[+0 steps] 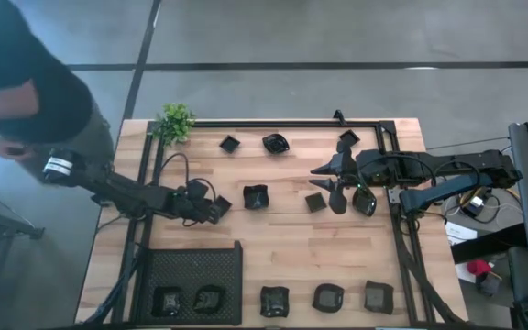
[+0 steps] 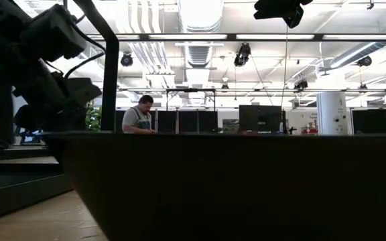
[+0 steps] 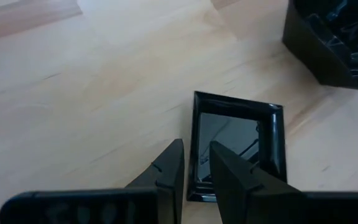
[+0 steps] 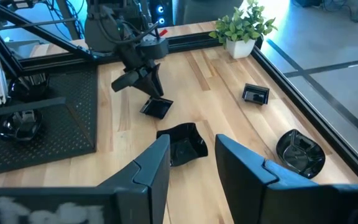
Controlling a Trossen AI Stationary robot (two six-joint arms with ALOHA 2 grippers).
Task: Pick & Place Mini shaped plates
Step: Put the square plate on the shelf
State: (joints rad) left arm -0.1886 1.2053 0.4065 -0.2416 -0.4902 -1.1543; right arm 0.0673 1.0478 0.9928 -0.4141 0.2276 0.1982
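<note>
**Fingers parted astride the rim of a little square dish, left side of the table**

Gripping-wise, the left gripper (image 3: 196,171) has its two fingers parted over the near rim of a small square plate (image 3: 238,140), one finger inside the dish and one outside; the dish sits flat on the wood. In the high view that's just left of table centre, with a wavy-edged plate (image 1: 256,196) close beside it.

The right gripper (image 1: 339,194) hangs over the right-middle of the table, fingers parted with nothing between them, and a small plate (image 1: 315,203) is just beside it.

Containers: the black mesh tray (image 1: 195,266) at the front-left corner has two plates in it (image 1: 166,300), (image 1: 209,297), both along its front edge, so the back half is bare mesh.

Room to move: open wood between the square dish and the tray. Three more plates (image 1: 327,296) line the front edge right of the tray, others sit along the back edge (image 1: 275,142), and a green plant (image 1: 174,122) is at the back-left corner. A black rail frame (image 1: 400,229) borders the table.
</note>
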